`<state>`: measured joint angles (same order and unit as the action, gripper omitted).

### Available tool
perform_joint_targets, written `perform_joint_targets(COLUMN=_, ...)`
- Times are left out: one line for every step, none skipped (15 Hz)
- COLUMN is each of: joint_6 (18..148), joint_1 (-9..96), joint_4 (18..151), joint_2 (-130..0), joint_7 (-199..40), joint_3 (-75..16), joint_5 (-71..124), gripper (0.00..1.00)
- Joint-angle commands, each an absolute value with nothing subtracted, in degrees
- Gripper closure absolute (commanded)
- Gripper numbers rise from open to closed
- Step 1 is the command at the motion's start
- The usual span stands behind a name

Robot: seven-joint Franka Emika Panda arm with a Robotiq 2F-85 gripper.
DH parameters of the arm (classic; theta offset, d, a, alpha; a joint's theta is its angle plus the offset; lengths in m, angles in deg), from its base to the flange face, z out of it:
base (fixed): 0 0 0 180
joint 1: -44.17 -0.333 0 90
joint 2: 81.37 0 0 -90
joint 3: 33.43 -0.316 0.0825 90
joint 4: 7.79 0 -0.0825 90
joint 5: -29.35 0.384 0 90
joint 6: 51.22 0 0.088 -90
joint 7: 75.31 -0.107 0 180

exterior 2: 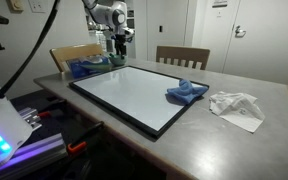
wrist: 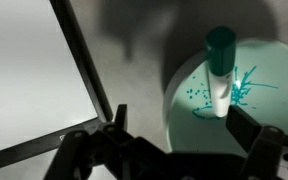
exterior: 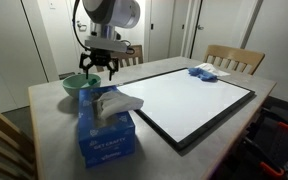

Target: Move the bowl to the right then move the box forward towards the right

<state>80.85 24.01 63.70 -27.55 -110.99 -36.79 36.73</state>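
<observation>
A pale green bowl (exterior: 79, 85) with teal speckles stands at the table's far-left corner in an exterior view. In the wrist view the bowl (wrist: 189, 75) holds an upright white tube with a teal cap (wrist: 220, 62). A blue tissue box (exterior: 106, 137) stands just beside the bowl, with a white tissue sticking out. My gripper (exterior: 97, 68) is open and hovers just above the bowl. In the wrist view its fingers (wrist: 182, 125) straddle the bowl's rim, one outside and one over the inside. In an exterior view (exterior 2: 120, 50) the gripper is small and far away above the bowl.
A large black-framed whiteboard (exterior: 199, 100) lies flat on the table right beside the bowl and box. A blue cloth (exterior 2: 187, 93) lies on its far end, and a crumpled white sheet (exterior 2: 236, 105) lies beyond. Wooden chairs (exterior: 234, 58) stand around the table.
</observation>
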Motion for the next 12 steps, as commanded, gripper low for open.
perform_joint_targets(joint_6=79.07, joint_1=23.92, joint_4=61.09, joint_2=-26.18, joint_7=-111.76, joint_3=-36.09, joint_5=36.4, gripper=0.0)
perform_joint_targets(joint_6=79.26, joint_1=23.99, joint_4=61.07, joint_2=-26.14, joint_7=-111.8, joint_3=-35.99, joint_5=36.44, gripper=0.04)
perform_joint_targets(joint_6=79.43, joint_1=24.06, joint_4=61.2, joint_2=-26.2, joint_7=-111.8, joint_3=-35.89, joint_5=36.48, gripper=0.28)
perform_joint_targets(joint_6=79.48, joint_1=24.09, joint_4=61.13, joint_2=-26.14, joint_7=-111.77, joint_3=-35.82, joint_5=36.5, gripper=0.29)
perform_joint_targets(joint_6=79.58, joint_1=24.13, joint_4=60.93, joint_2=-25.93, joint_7=-111.63, joint_3=-35.93, joint_5=36.63, gripper=0.3)
perform_joint_targets(joint_6=79.55, joint_1=24.13, joint_4=60.75, joint_2=-25.79, joint_7=-111.58, joint_3=-35.95, joint_5=36.66, gripper=0.38)
perform_joint_targets(joint_6=79.51, joint_1=24.12, joint_4=60.63, joint_2=-25.68, joint_7=-111.53, joint_3=-35.98, joint_5=36.67, gripper=0.45)
perform_joint_targets(joint_6=79.51, joint_1=24.11, joint_4=60.55, joint_2=-25.6, joint_7=-111.48, joint_3=-36.01, joint_5=36.67, gripper=0.53)
perform_joint_targets(joint_6=79.53, joint_1=24.14, joint_4=60.52, joint_2=-25.55, joint_7=-111.41, joint_3=-36.06, joint_5=36.7, gripper=0.6)
perform_joint_targets(joint_6=79.54, joint_1=24.16, joint_4=60.49, joint_2=-25.48, joint_7=-111.37, joint_3=-36.09, joint_5=36.72, gripper=0.67)
perform_joint_targets(joint_6=79.4, joint_1=24.24, joint_4=60.42, joint_2=-25.39, joint_7=-111.0, joint_3=-36.22, joint_5=36.72, gripper=0.74)
perform_joint_targets(joint_6=79.31, joint_1=24.28, joint_4=60.4, joint_2=-25.3, joint_7=-110.71, joint_3=-36.31, joint_5=36.67, gripper=0.81)
